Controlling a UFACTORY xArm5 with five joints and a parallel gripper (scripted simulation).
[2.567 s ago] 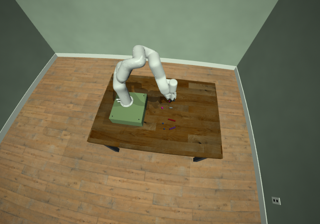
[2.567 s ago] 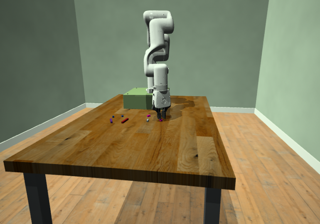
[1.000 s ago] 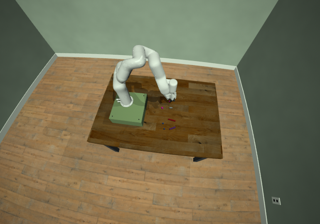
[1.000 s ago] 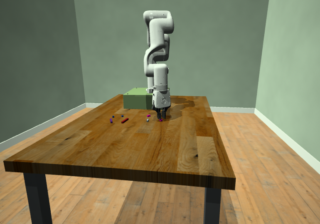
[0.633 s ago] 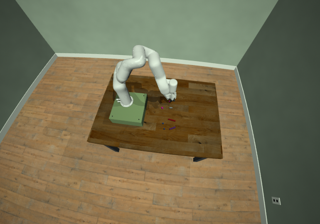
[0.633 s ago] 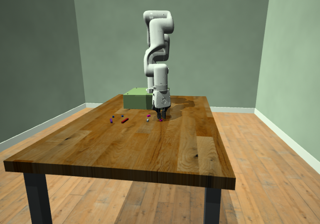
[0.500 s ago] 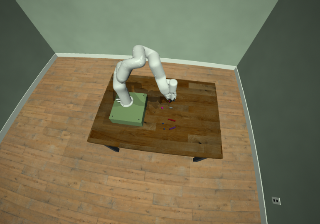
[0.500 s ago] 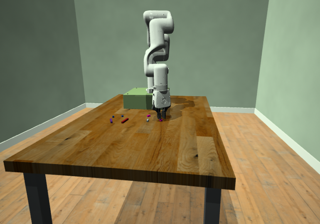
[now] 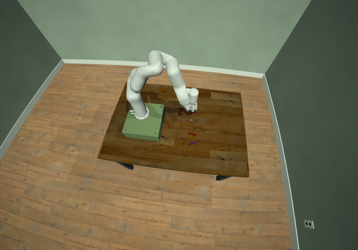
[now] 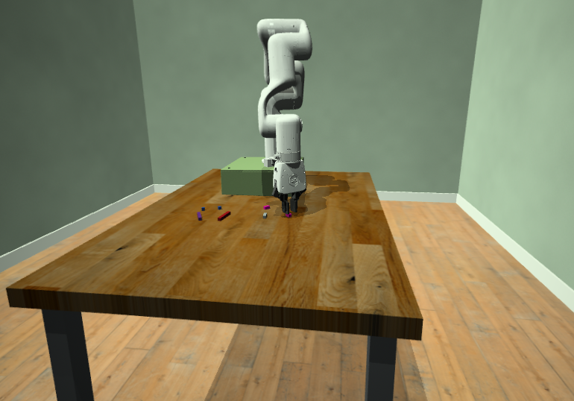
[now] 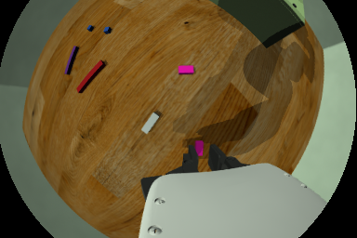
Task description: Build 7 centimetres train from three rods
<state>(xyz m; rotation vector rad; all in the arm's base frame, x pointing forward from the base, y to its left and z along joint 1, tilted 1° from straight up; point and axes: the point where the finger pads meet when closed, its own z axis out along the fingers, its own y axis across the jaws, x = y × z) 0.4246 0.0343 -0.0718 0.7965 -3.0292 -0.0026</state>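
My gripper (image 9: pixel 192 113) (image 10: pixel 290 211) (image 11: pixel 201 154) is partly open low over the table, its fingers on either side of one magenta rod (image 10: pixel 288 215) (image 11: pixel 199 146). The rod is nearer the left finger in the wrist view, with a gap to the right finger. A second magenta rod (image 9: pixel 181 120) (image 10: pixel 266 206) (image 11: pixel 186 70) and a grey rod (image 9: pixel 191 120) (image 10: pixel 265 215) (image 11: pixel 150 123) lie flat and apart. A red rod (image 9: pixel 191 133) (image 10: pixel 224 215) (image 11: pixel 90 76), a purple rod (image 9: pixel 192 142) (image 10: pixel 199 215) (image 11: pixel 72 60) and two blue rods (image 9: pixel 182 137) (image 11: pixel 107 30) lie farther off. No rods touch.
The green base block (image 9: pixel 144 124) (image 10: pixel 245 181) (image 11: pixel 260 12) carries the arm on the wooden table (image 9: pixel 225 131) (image 10: pixel 259 267). The arm's shadow falls on the table between the block and my gripper.
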